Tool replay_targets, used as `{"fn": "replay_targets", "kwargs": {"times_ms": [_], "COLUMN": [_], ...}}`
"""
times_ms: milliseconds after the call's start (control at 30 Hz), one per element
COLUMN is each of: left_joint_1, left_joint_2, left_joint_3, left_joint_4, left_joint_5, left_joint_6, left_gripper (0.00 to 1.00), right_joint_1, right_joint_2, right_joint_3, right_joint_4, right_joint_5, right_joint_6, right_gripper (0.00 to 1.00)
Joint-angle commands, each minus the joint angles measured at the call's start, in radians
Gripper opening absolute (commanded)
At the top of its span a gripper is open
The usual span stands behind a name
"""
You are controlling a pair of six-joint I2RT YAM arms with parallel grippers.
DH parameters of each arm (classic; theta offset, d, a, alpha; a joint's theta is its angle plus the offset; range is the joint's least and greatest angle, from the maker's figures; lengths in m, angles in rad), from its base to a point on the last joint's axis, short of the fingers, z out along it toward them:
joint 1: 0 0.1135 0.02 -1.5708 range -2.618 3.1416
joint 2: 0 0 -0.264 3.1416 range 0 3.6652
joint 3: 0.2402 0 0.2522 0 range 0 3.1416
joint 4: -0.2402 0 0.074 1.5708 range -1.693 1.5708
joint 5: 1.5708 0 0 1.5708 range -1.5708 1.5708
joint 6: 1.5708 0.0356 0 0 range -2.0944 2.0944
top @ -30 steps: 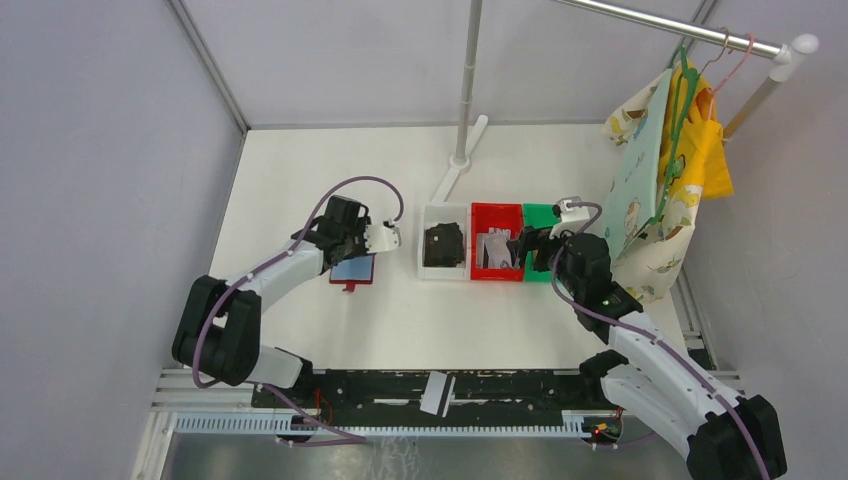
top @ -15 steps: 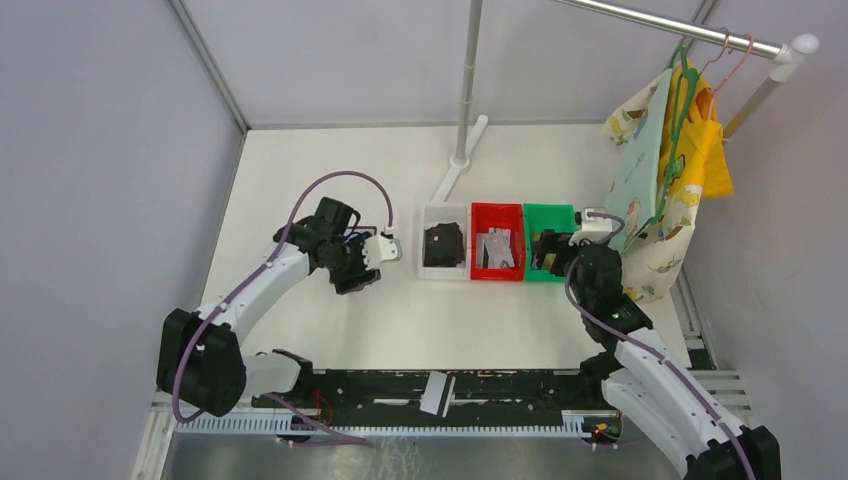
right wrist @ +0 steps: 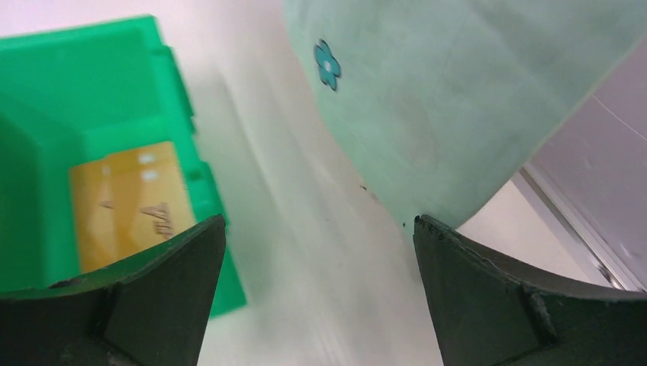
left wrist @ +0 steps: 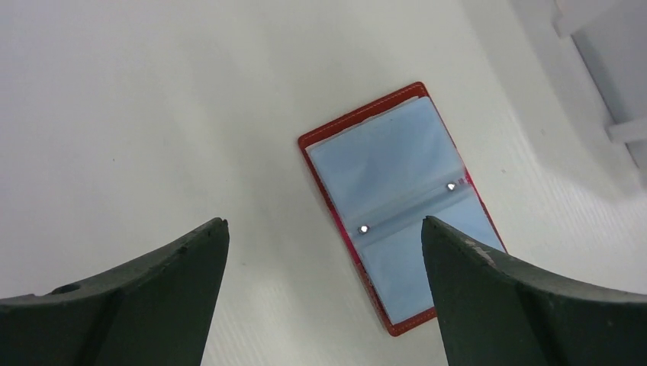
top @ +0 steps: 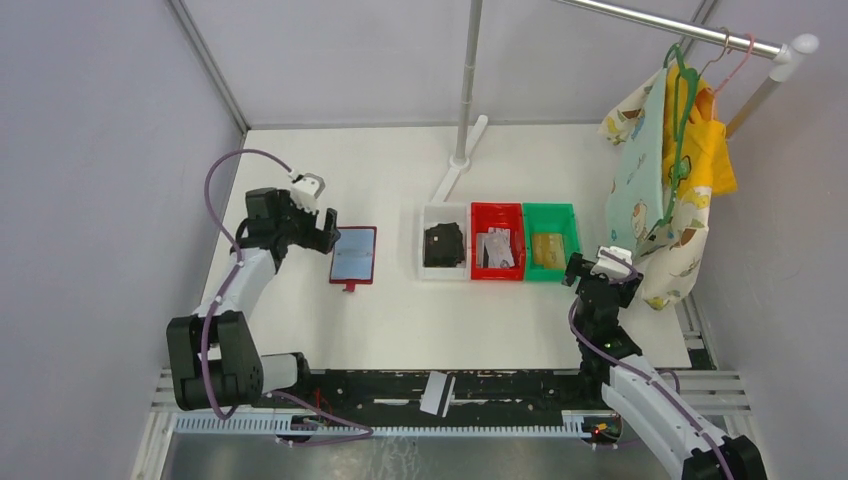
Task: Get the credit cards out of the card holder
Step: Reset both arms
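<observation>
The card holder [top: 353, 254] lies open and flat on the white table, a red wallet with a grey-blue pocketed inside [left wrist: 400, 206]. No card shows in its pockets. My left gripper [top: 328, 235] is open just left of it and holds nothing; in the left wrist view its right finger overlaps the wallet's lower right corner. A dark card [top: 443, 245] is in the white bin, a silvery card [top: 495, 248] in the red bin, and a golden card [top: 548, 249] [right wrist: 130, 210] in the green bin [right wrist: 91, 76]. My right gripper [top: 592, 270] [right wrist: 320, 219] is open and empty, right of the green bin.
The three bins sit in a row at mid-table. A pole on a white foot [top: 462, 158] stands behind them. Patterned cloths hang from a rail at the right, and a mint-green one [right wrist: 427, 99] is close to my right gripper. Walls enclose the table.
My left gripper opened and drew back to the left, uncovering the open card holder. My right arm pulled away from the bins toward the near right.
</observation>
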Motion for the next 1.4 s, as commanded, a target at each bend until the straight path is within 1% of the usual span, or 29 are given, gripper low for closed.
{"fn": "replay_targets", "kwargs": {"times_ms": [0, 167, 233, 300, 400, 467, 533, 600, 700, 733, 767, 833, 867, 933, 1033, 1067, 1133, 1167, 1200, 1267, 1333, 1367], "left_joint_1": [0.084, 0.165, 0.197, 0.219, 0.227, 0.227, 0.226, 0.228, 0.228, 0.226, 0.224, 0.224, 0.224, 0.196, 0.151, 0.142, 0.097, 0.082, 0.078, 0.061, 0.057, 0.057], "left_joint_2": [-0.014, 0.005, 0.021, 0.032, 0.039, 0.045, 0.056, 0.073, 0.096, 0.109, 0.136, 0.231, 0.246, 0.203, 0.217, 0.213, 0.237, 0.295, 0.318, 0.251, 0.294, 0.286], "left_joint_3": [-0.132, -0.241, -0.293, -0.353, -0.456, -0.517, -0.533, -0.559, -0.597, -0.598, -0.600, -0.615, -0.618, -0.602, -0.607, -0.603, -0.622, -0.643, -0.646, -0.593, -0.562, -0.559], "left_joint_4": [0.387, 0.574, 0.654, 0.757, 0.909, 1.056, 1.124, 1.225, 1.382, 1.404, 1.440, 1.581, 1.622, 1.503, 1.522, 1.507, 1.509, 1.672, 1.689, 1.475, 1.487, 1.463], "left_joint_5": [0.072, 0.083, 0.099, 0.104, 0.099, 0.080, 0.064, 0.053, 0.033, 0.020, 0.011, 0.023, 0.028, -0.028, -0.092, -0.119, -0.210, -0.226, -0.230, -0.257, -0.251, -0.252], "left_joint_6": [-0.238, -0.303, -0.337, -0.374, -0.406, -0.462, -0.495, -0.526, -0.524, -0.512, -0.502, -0.525, -0.539, -0.492, -0.464, -0.458, -0.421, -0.437, -0.440, -0.394, -0.407, -0.401], "left_gripper": [1.00, 1.00, 1.00, 1.00, 1.00, 1.00, 1.00, 1.00, 1.00, 1.00, 1.00, 1.00, 1.00, 1.00, 1.00, 1.00, 1.00, 1.00, 1.00, 1.00, 1.00, 1.00], "right_joint_1": [-0.023, -0.071, -0.104, -0.117, -0.127, -0.137, -0.142, -0.144, -0.149, -0.150, -0.152, -0.159, -0.161, -0.163, -0.164, -0.164, -0.164, -0.164, -0.162, -0.166, -0.202, -0.217], "right_joint_2": [0.062, 0.184, 0.209, 0.238, 0.320, 0.369, 0.435, 0.505, 0.595, 0.620, 0.637, 0.681, 0.696, 0.729, 0.745, 0.753, 0.770, 0.811, 0.828, 0.819, 0.821, 0.815], "right_joint_3": [-0.041, -0.091, -0.113, -0.145, -0.160, -0.167, -0.159, -0.151, -0.141, -0.138, -0.131, -0.122, -0.123, -0.123, -0.136, -0.147, -0.162, -0.169, -0.166, -0.150, -0.136, -0.133], "right_joint_4": [0.204, 0.357, 0.430, 0.529, 0.631, 0.704, 0.781, 0.851, 0.921, 0.952, 0.957, 0.995, 1.010, 1.056, 1.098, 1.118, 1.154, 1.218, 1.238, 1.186, 1.168, 1.140], "right_joint_5": [0.129, 0.150, 0.121, 0.086, 0.095, 0.081, 0.062, 0.037, 0.017, 0.016, -0.007, -0.022, -0.035, -0.074, -0.180, -0.227, -0.249, -0.253, -0.246, -0.246, -0.283, -0.305], "right_joint_6": [-0.029, -0.066, -0.067, -0.100, -0.141, -0.146, -0.189, -0.226, -0.226, -0.231, -0.238, -0.247, -0.251, -0.276, -0.322, -0.340, -0.341, -0.354, -0.362, -0.345, -0.320, -0.306], "right_gripper": [0.98, 0.98, 0.98, 0.98, 0.98, 0.98, 0.98, 0.98, 0.98, 0.98, 0.98, 0.98, 0.98, 0.98, 0.98, 0.98, 0.98, 0.98, 0.98, 0.98, 0.98, 0.98]}}
